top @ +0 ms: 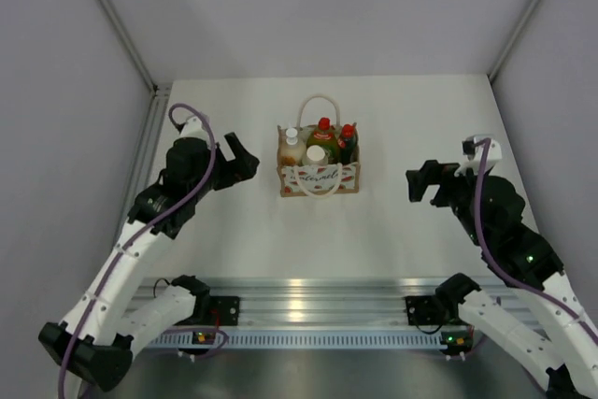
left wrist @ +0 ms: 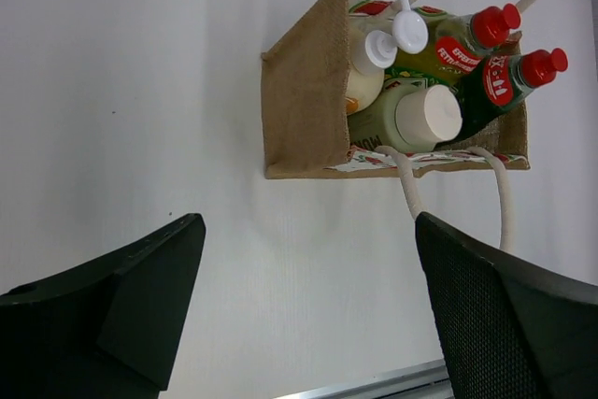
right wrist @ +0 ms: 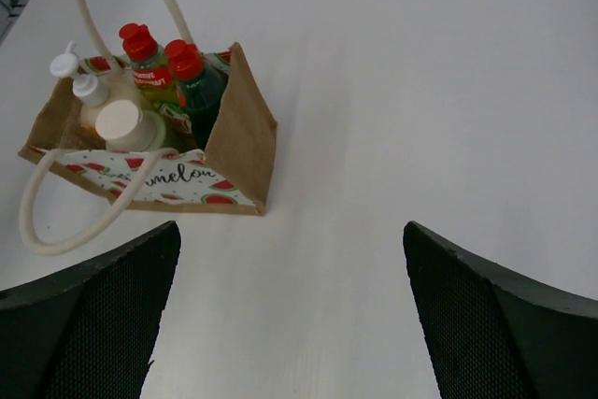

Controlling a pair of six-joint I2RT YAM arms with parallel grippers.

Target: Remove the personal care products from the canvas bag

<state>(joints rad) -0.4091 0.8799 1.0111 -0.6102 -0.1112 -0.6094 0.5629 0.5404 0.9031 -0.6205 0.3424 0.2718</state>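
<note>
A: Left claw (top: pixel 240 160) spread wide, nothing in it, hovering off the left side of the small boxy tan canvas bag (top: pixel 318 178). Right claw (top: pixel 422 184) the same: fully apart, empty, well off to the bag's right.

B: Bag position?

A: Middle of the white desk (top: pixel 420 119), upright, white lettered panel facing near. All four products are inside, caps above the rim. The dark green bottle with red cap (top: pixel 348 140) is on the right, and the yellow-green bottle with red cap (top: pixel 323 131) is far middle. The cream bottle with white nozzle (top: pixel 292 144) is on the left, and the pale cylinder with white cap (top: pixel 316 153) is near the front.

B: Why flank it?

A: My guess is that each arm gets a clear line to its own side. One could brace the bag while the other pulls. Nothing is out yet.

B: Blind spots?

A: The fabric walls hide the bottle bodies, so I can't tell how tightly they're packed. The near cream rope handle (right wrist: pixel 65 221) sticks out over the front above the desk. The far one arches by the caps, a likely snag. Label text is too small to read from above.
</note>
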